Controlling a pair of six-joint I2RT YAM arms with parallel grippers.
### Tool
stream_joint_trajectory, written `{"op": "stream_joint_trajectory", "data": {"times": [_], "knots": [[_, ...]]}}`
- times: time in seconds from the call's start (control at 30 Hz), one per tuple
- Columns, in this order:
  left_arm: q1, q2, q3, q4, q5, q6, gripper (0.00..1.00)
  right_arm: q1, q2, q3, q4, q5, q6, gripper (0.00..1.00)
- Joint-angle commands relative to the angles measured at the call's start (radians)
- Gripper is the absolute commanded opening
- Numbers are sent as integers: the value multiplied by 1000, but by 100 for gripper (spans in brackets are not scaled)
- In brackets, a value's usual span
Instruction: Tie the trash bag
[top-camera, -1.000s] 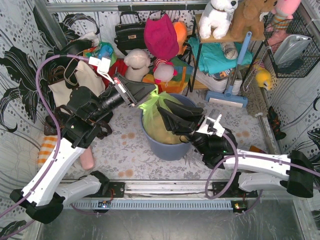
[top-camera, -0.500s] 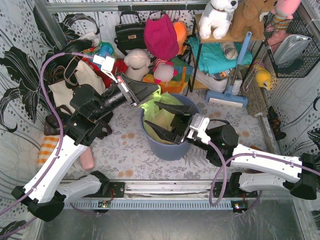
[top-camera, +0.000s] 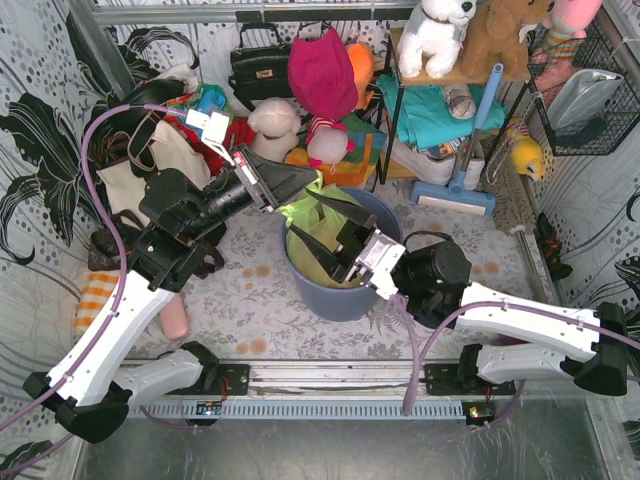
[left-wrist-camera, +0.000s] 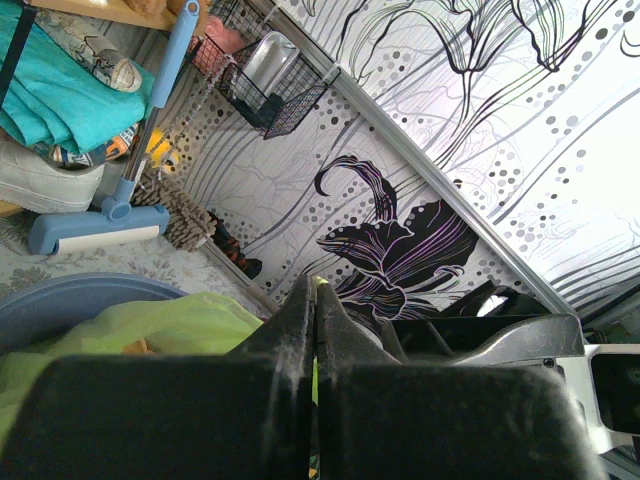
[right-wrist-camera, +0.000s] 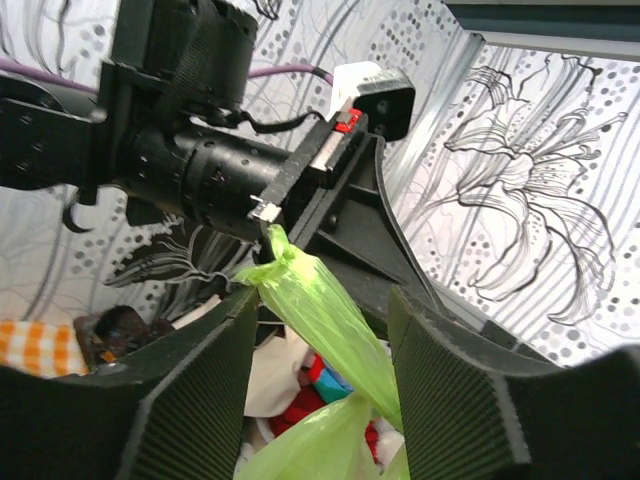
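Ops: Location of thin lime-green plastic trash bag (top-camera: 303, 216)?
Eng: In round blue-grey bin (top-camera: 340, 296). Left hand (top-camera: 305, 185) pinched shut on its handle strip, above bin. Right hand (right-wrist-camera: 322, 295) partly open, fingers (right-wrist-camera: 200, 400) either side of strip.

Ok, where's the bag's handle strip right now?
Top view, centre: the strip is pinched in the left gripper over the bin's far rim, between the right gripper's open fingers.
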Motion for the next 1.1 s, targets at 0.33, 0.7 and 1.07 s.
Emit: {"op": "stream_joint_trajectory", "data": {"times": [0.33, 0.7, 1.07], "knots": [[0, -7, 18, 86, 18, -12, 0, 4, 17, 51, 32, 114, -106, 32], [1, -9, 8, 88, 5, 2, 0, 4, -25, 26, 28, 113, -45, 0], [6, 34, 62, -30, -121, 156, 0, 4, -138, 46, -336, 176, 252, 0]]}}
